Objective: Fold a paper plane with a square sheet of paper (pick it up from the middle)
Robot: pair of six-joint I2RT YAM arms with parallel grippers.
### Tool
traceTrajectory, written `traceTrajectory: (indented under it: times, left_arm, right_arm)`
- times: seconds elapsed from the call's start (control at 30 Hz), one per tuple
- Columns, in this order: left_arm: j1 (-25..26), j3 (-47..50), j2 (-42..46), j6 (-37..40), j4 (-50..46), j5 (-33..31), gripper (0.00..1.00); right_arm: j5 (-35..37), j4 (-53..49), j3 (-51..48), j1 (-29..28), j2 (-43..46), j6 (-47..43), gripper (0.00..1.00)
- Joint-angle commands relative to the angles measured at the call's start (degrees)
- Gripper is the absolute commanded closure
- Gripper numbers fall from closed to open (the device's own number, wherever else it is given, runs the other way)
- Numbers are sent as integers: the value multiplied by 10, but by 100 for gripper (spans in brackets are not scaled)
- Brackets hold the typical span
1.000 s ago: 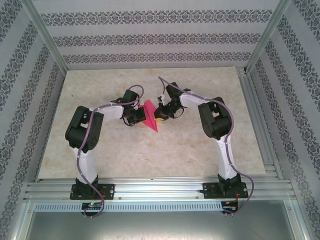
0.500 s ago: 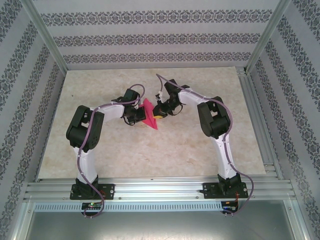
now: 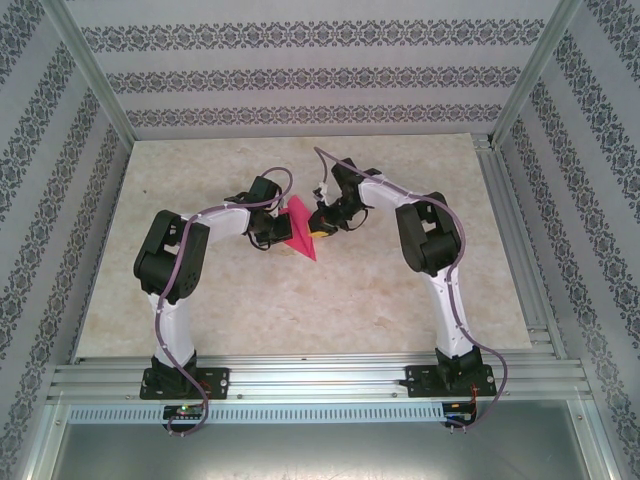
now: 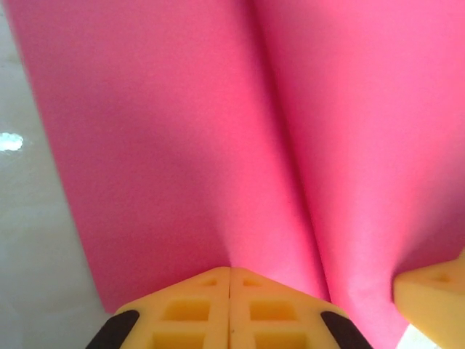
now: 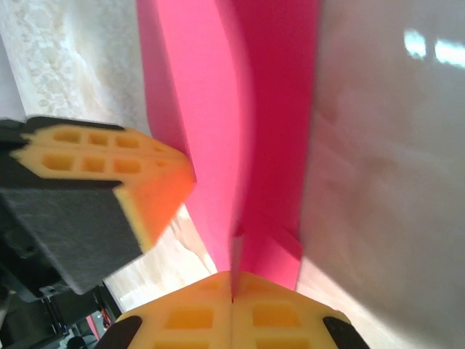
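Observation:
The pink sheet of paper [image 3: 299, 230] is folded into a narrow pointed shape with a centre crease [image 4: 290, 160]. It hangs just above the table's middle, with its sharp tip pointing toward the near edge. My left gripper [image 3: 281, 232] is on its left side. In the left wrist view its jaws [image 4: 229, 270] are shut, with the paper pinched at their tips. My right gripper [image 3: 319, 226] holds the opposite side, and its jaws [image 5: 232, 278] are shut on a paper edge [image 5: 236, 240]. The left gripper's yellow fingers [image 5: 109, 156] appear close by in the right wrist view.
The marble-patterned table [image 3: 300, 320] is bare around the grippers. Patterned walls enclose it on three sides, and a metal rail [image 3: 320, 380] carrying both arm bases runs along the near edge.
Both grippers and the folded paper have barely moved. Both are still shut on the paper.

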State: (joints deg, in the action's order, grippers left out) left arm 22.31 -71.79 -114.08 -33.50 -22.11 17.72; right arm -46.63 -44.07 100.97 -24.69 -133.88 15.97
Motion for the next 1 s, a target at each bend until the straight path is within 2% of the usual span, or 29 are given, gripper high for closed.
traceTrajectory:
  times: [0.0,0.07,0.13,0.23,0.3,0.63,0.77,0.97]
  left_arm:
    - [0,5,14,3,3,7,82]
    - [1,10,41,-2,14,19,79]
    - [0,24,68,-10,24,19,70]
    - [6,58,109,-22,38,20,66]
    - [19,78,132,-23,33,9,60]
    - [122,120,164,-34,9,-84,63]
    - [146,139,148,-68,67,-93,62]
    - [162,105,104,-75,61,-136,60]
  right_arm:
    - [2,79,-61,7,57,52,96]
    - [-2,143,-106,8,80,93,96]
    - [-3,187,-133,8,93,127,96]
    - [-1,267,-172,10,112,186,96]
    - [-1,288,-182,9,120,203,96]
    - [4,245,-162,2,99,175,95]
    - [3,250,-165,2,97,176,95]
    - [1,259,-167,1,95,181,95]
